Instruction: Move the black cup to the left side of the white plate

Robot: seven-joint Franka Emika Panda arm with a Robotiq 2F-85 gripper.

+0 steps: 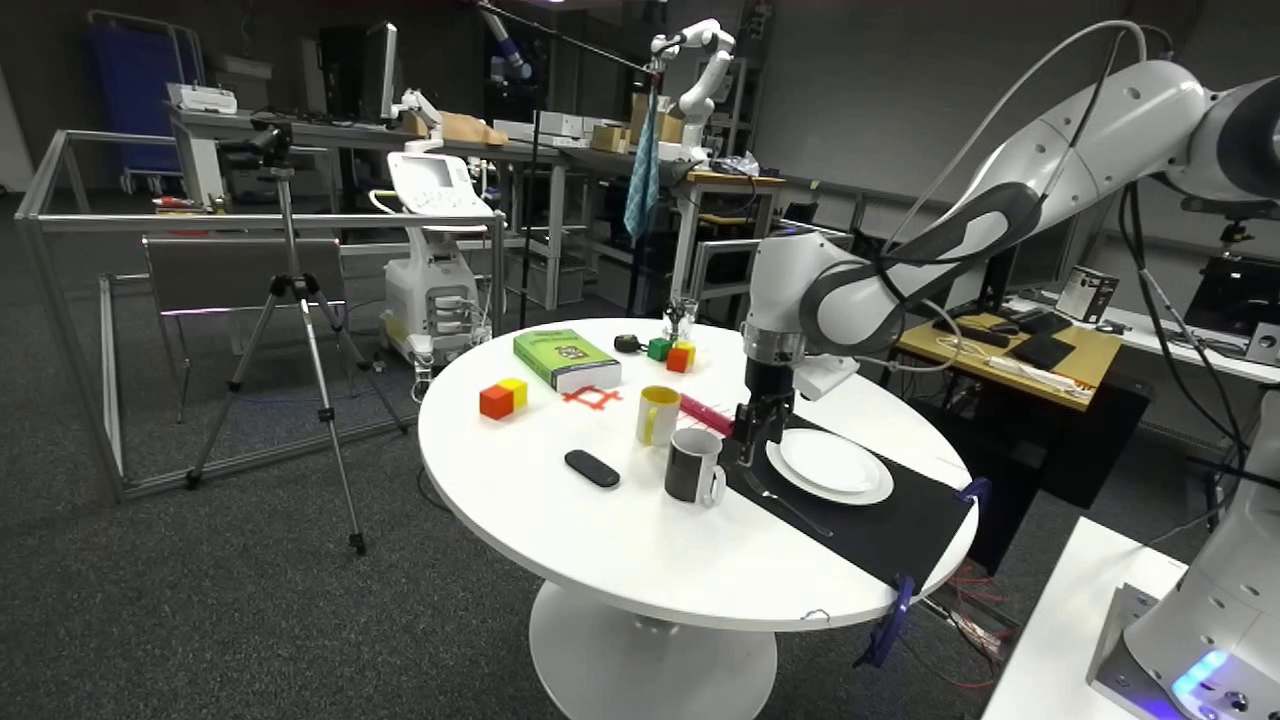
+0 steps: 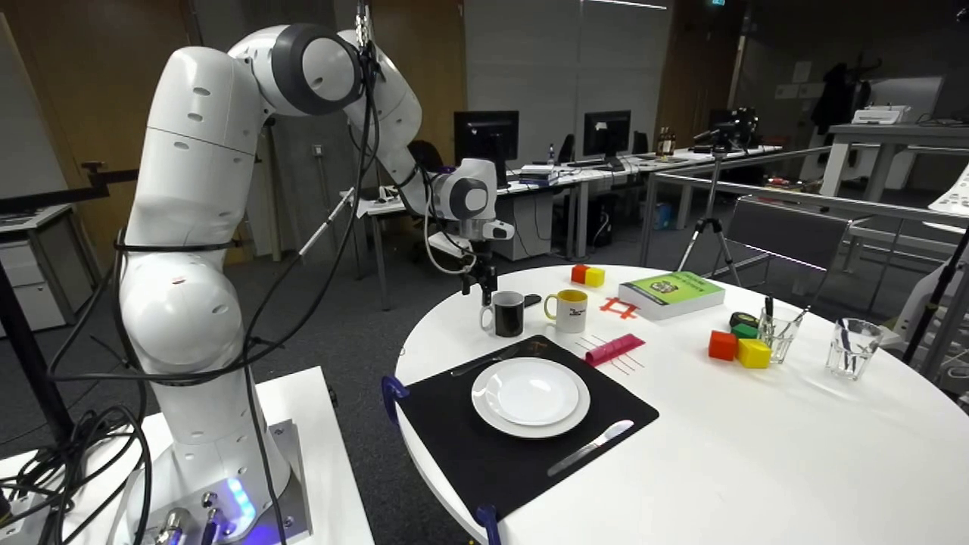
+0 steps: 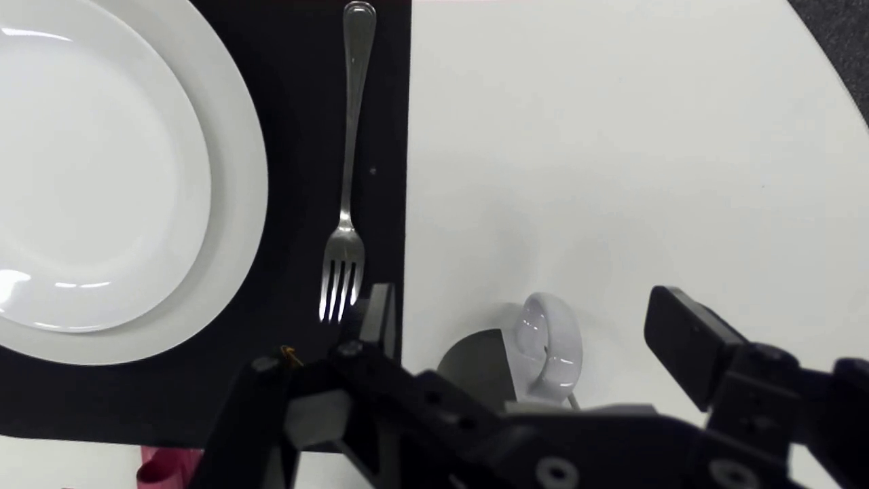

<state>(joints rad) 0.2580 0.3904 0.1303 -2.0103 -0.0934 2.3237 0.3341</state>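
The black cup (image 1: pixel 690 470) is a black mug with a white handle. It stands upright on the white table beside the black mat, also in an exterior view (image 2: pixel 509 316). The white plate (image 1: pixel 832 462) lies on the mat with a smaller plate stacked in it; it shows too (image 2: pixel 531 430). In the wrist view, the plate (image 3: pixel 239 176) is at left, and the cup (image 3: pixel 481 363) is at lower middle, partly hidden by the gripper. My gripper (image 3: pixel 526 316) is open and empty, above the table close to the cup. The cup's handle shows between the fingers, apart from both.
A pale cream cup (image 2: pixel 569 312) stands close to the black cup. A fork (image 3: pixel 346 231) lies between plate and cup, and a knife (image 2: pixel 590 448) on the plate's far side. A flat black object (image 1: pixel 592 468), pink roll (image 2: pixel 615 349), green book (image 2: pixel 671 294) and colored blocks (image 1: pixel 503 398) are around.
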